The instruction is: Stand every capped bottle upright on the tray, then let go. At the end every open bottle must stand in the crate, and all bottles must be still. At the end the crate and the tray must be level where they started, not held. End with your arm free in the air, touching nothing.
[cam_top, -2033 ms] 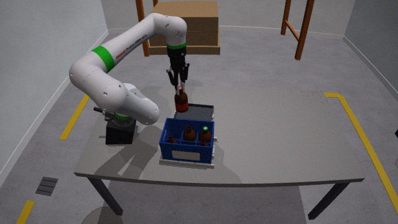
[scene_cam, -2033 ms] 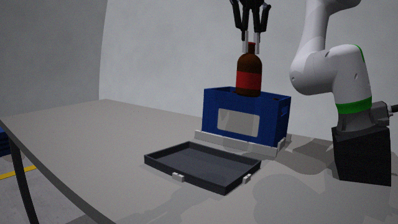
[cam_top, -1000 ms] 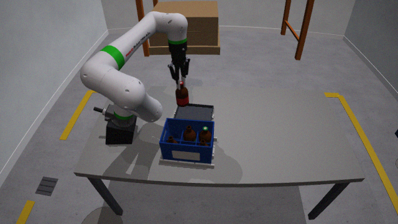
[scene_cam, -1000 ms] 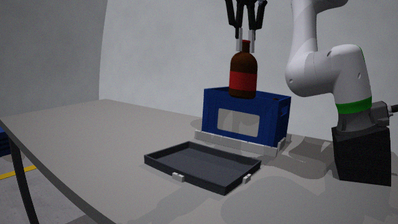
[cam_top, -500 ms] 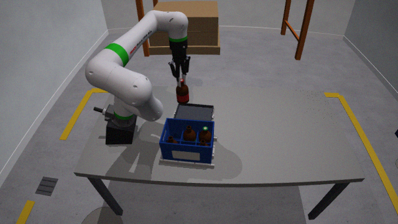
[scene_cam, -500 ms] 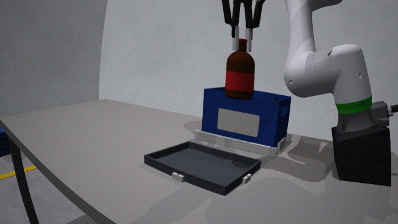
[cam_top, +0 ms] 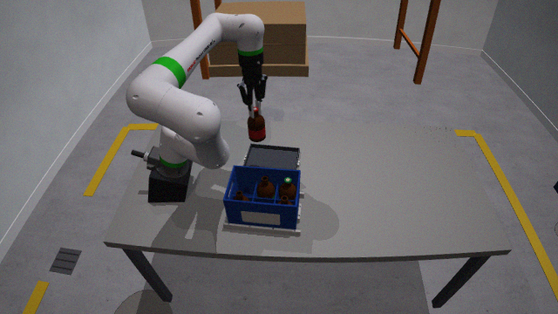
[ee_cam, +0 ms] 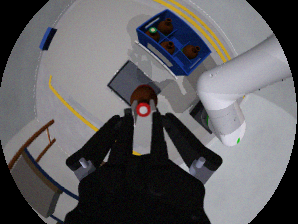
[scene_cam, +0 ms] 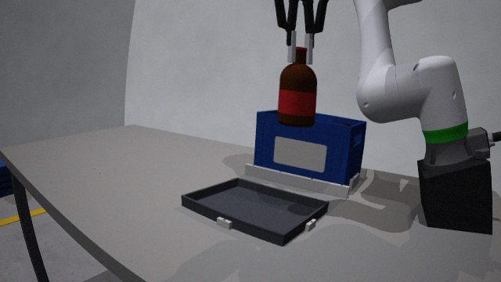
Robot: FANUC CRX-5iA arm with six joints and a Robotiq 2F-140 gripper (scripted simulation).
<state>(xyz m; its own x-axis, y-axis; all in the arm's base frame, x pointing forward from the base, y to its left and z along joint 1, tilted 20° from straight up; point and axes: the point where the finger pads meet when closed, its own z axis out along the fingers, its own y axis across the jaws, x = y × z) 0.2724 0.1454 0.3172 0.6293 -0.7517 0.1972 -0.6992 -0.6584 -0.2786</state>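
My gripper point(cam_top: 255, 107) point(scene_cam: 300, 52) point(ee_cam: 143, 105) is shut on the red-capped neck of a brown bottle with a red label point(cam_top: 256, 127) point(scene_cam: 297, 95). It holds the bottle upright, high above the dark tray point(cam_top: 251, 153) point(scene_cam: 196, 202) point(ee_cam: 119, 84). The tray lies flat on the table beside the blue crate point(cam_top: 261, 215) point(scene_cam: 266, 137) point(ee_cam: 144, 35). In the crate stand a green-capped brown bottle point(cam_top: 288, 187) point(ee_cam: 154, 28) and three open brown bottles, among them one at the back point(cam_top: 265, 187), one at the left point(cam_top: 239, 195) and one at the front point(cam_top: 284, 200).
The crate rests on a pale base plate point(cam_top: 261, 228) point(scene_cam: 297, 181). The arm's black base point(cam_top: 169, 185) point(scene_cam: 455, 196) stands on the table left of the crate. Cardboard boxes point(cam_top: 270, 37) and a wooden frame point(cam_top: 420, 39) stand on the floor behind.
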